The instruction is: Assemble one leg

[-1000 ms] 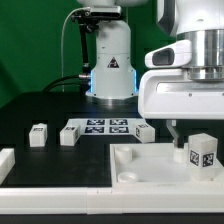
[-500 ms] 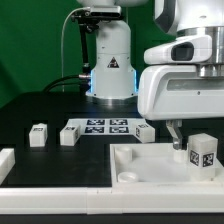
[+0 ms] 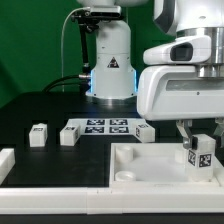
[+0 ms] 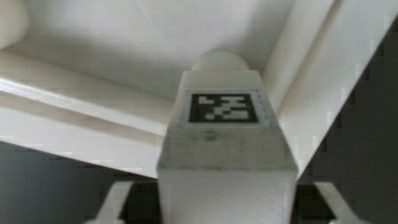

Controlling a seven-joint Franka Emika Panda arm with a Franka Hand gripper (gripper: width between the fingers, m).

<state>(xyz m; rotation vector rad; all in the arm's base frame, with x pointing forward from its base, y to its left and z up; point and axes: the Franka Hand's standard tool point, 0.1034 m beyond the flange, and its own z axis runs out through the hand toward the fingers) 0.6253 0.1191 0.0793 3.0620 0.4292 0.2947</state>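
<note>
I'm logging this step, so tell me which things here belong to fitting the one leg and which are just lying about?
Job in hand:
- small white tagged plastic leg in the gripper
- large white square part with round corner sockets

Lying about:
- three spare white tagged legs
- flat white marker board

A big white robot arm (image 3: 178, 75) with smooth, round, shiny parts is being shown. A blue light is glowing on its white base (image 3: 110, 62), where a black triangle sign is being seen, and a grey cable is running beside it.
</note>
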